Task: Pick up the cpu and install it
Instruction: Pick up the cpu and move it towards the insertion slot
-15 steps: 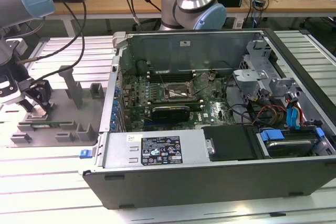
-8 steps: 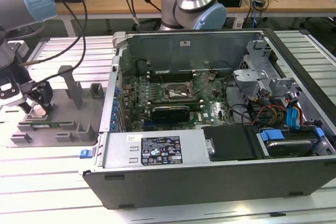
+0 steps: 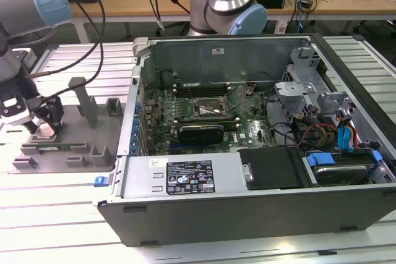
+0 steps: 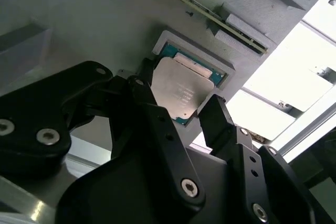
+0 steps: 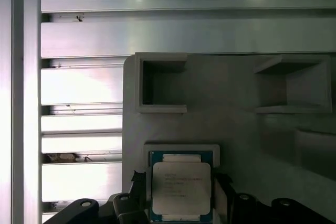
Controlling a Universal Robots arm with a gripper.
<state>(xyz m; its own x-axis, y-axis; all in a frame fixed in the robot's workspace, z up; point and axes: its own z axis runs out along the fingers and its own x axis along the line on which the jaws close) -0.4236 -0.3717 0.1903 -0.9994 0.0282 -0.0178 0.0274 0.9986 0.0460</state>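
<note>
The exterior view takes in the open computer case [image 3: 247,214] at centre right and the tool [image 3: 44,123] low over a grey tray [image 3: 71,135] at that view's left. Both wrist views show the cpu [image 5: 181,184] flat in the tray's square recess, silver face up. It is nearly square, its edges parallel to the recess walls. The tool's fingers [image 4: 220,121] stand apart, one on each side of it.

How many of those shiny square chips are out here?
1. The cpu lies in a shallow recess of the grey tray, with the gripper open on either side of it. Others may be hidden inside the computer case.
</note>
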